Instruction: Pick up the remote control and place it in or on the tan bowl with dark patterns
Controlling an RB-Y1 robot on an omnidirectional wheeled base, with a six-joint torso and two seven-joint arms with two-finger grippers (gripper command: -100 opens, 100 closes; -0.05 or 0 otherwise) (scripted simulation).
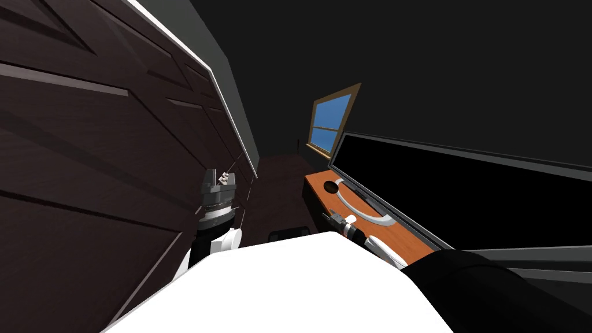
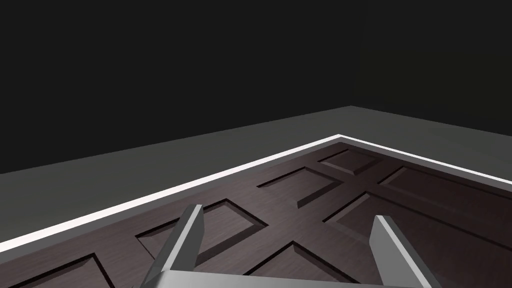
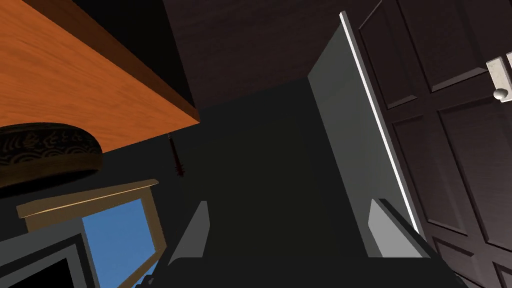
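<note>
The bowl (image 1: 331, 187) stands on the far end of an orange table top (image 1: 399, 238), dark inside. In the right wrist view the bowl (image 3: 45, 147) shows a dark side with tan wave patterns and sits beside the table's corner. My right gripper (image 1: 330, 217) hovers at the table's near edge, a short way from the bowl. Its fingers (image 3: 192, 235) are open with nothing between them, midway at the right gripper (image 3: 291, 201). My left gripper (image 1: 222, 178) is raised beside a dark panelled door (image 1: 87, 173). The left gripper (image 2: 288, 211) is open and empty.
A big black screen (image 1: 462, 196) on a curved white foot (image 1: 364, 213) stands along the table's back. A window (image 1: 330, 121) lies beyond the table's far end. Dark floor (image 1: 277, 196) runs between the table and the panelled door. A pale door handle (image 3: 500, 80) is on the door.
</note>
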